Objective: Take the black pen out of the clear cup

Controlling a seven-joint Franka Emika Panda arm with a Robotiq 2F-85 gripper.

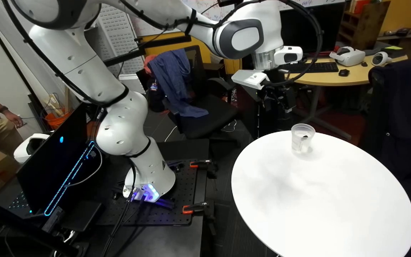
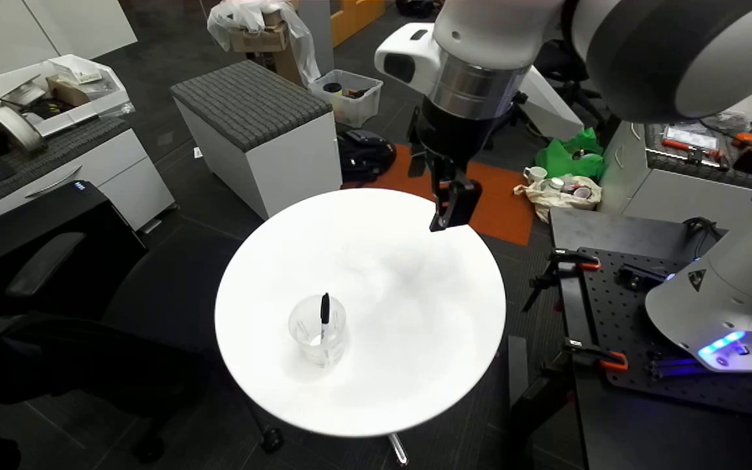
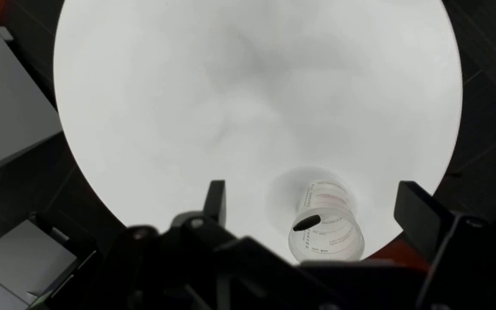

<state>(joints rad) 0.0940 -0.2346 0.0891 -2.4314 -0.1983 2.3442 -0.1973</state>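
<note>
The clear cup [image 1: 300, 144] stands upright on the round white table [image 1: 319, 200], near its edge. It also shows in an exterior view [image 2: 331, 351] and in the wrist view [image 3: 336, 237]. The black pen [image 2: 324, 309] leans inside the cup, its dark end just above the rim. In the wrist view the pen [image 3: 307, 222] shows as a short dark end at the rim's left side. My gripper [image 1: 277, 104] is open and empty, above the cup and apart from it. It also shows in an exterior view [image 2: 442, 199]. In the wrist view its fingers [image 3: 311, 191] stand wide on either side of the cup.
A chair with dark cloth [image 1: 401, 117] stands close to the table edge. A black chair with a blue garment [image 1: 177, 82] is behind the arm. A grey-topped cabinet [image 2: 258, 111] stands beside the table. The robot's black bench [image 2: 611, 405] has orange-tipped clamps.
</note>
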